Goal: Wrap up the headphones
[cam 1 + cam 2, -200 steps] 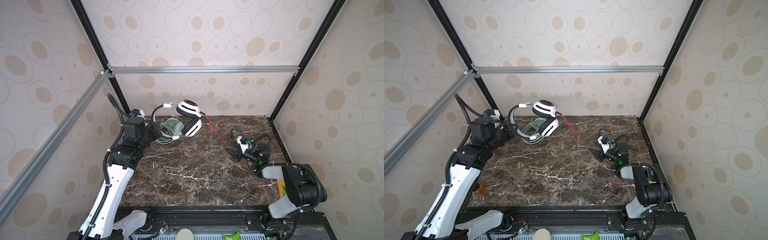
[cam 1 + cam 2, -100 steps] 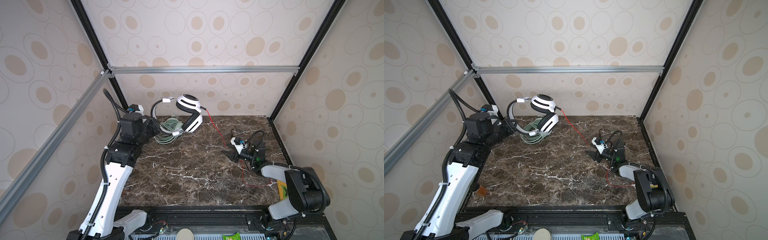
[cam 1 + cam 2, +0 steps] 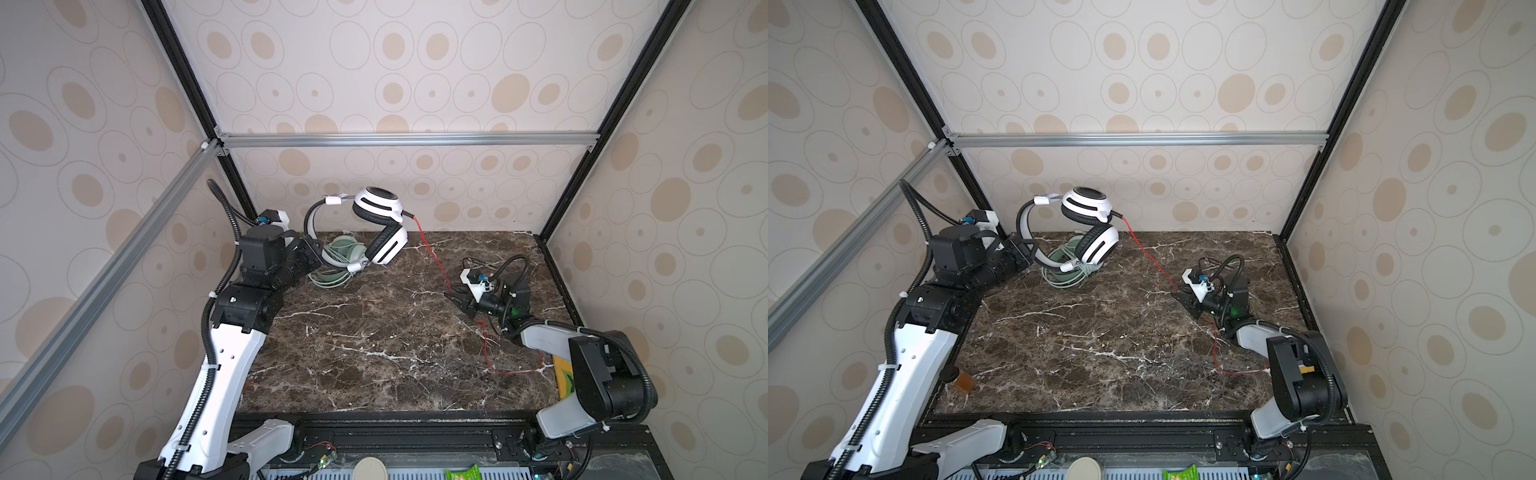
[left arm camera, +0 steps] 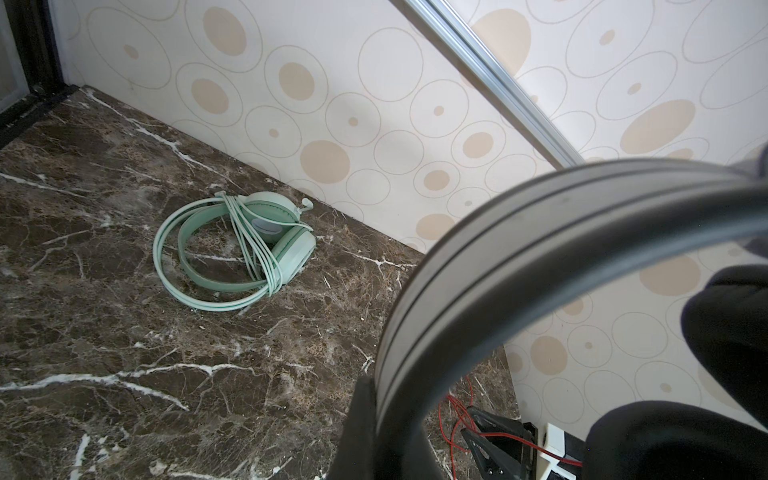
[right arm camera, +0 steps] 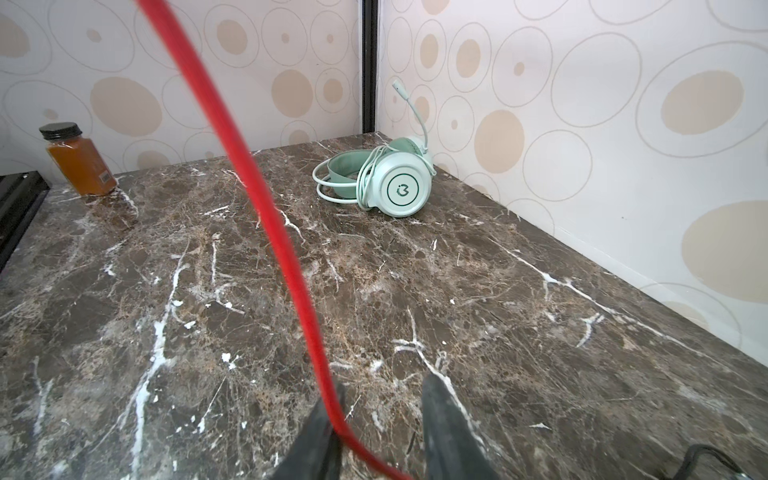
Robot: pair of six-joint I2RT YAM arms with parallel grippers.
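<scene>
The left claw (image 3: 311, 254), clenched on the white headset's (image 3: 378, 208) band, had lifted it higher over the mint headset (image 3: 344, 249) at the table's (image 3: 374, 353) back. The right claw (image 3: 455, 297) had narrowed around the red cable (image 3: 432, 253), jaws still apart. Winding looked ready to start.

Bright, soft, even light fills every view. Shadows on the marble table (image 3: 374, 353) are faint, and its surface shows a mild sheen. Both top views are sharp. In the wrist views, the close headband (image 4: 540, 232) and the close red cable (image 5: 266, 216) loom large and blurred.
</scene>
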